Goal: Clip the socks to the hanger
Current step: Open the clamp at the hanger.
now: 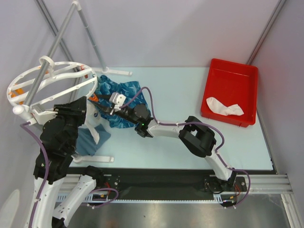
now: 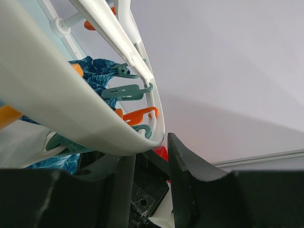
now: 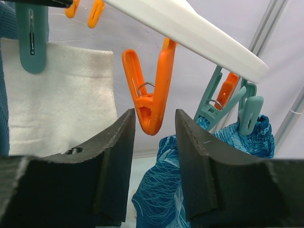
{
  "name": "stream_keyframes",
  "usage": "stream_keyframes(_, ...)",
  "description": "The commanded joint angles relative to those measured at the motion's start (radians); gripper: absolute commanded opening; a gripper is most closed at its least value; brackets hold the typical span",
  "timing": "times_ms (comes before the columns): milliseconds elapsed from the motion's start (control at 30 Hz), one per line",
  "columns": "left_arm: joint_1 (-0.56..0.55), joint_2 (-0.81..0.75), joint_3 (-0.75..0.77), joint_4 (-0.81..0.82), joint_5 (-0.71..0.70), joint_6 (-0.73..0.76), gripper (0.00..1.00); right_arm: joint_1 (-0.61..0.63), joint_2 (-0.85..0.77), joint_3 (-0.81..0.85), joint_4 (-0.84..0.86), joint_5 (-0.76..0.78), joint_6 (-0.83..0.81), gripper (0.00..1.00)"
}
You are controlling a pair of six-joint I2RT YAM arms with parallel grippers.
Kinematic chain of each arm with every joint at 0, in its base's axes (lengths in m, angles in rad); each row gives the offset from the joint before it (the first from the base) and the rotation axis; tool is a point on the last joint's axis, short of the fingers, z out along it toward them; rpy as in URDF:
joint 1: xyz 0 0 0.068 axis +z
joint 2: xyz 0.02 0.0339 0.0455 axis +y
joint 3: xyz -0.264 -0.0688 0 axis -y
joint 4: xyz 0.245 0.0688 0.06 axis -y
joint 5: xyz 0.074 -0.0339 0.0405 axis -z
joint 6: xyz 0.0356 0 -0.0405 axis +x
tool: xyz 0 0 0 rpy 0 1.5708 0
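From above: showing a soft white sock (image 1: 224,107) lying left-to-right in a red bin (image 1: 230,71), right of the round plastic hanger (image 1: 46,61). Left wrist: pinching its smooth rim with the left gripper (image 2: 149,147). Right wrist: spreading the right gripper (image 3: 155,114) around an orange clip (image 3: 152,102) pointing down.

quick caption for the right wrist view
Right tool straddling an orange plastic clip under the white plastic hanger rim, white fabric sock clipped alongside.

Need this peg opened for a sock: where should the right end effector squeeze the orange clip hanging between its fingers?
Its two splayed upper legs, above the spring, coming up from below astride it. The orange clip hangs closed tip down from the hanger rim, so squeezing there should open it.
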Motion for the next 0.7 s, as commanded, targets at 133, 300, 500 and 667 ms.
stream_keyframes(133, 0.004, -0.014, 0.013, 0.032, 0.013, 0.013, 0.38, 0.012, -0.014, 0.044, 0.015, 0.024, -0.005, 0.38)
stream_keyframes(300, 0.004, -0.017, 0.010, 0.026, 0.008, 0.016, 0.38, 0.022, -0.043, 0.016, -0.014, 0.025, -0.022, 0.27)
stream_keyframes(500, 0.004, -0.025, 0.010, 0.017, 0.002, 0.030, 0.39, 0.029, -0.109, -0.018, -0.067, 0.004, -0.032, 0.09)
stream_keyframes(667, 0.004, -0.034, 0.004, 0.009, -0.002, 0.030, 0.40, 0.029, -0.146, -0.047, -0.093, 0.007, -0.037, 0.00)
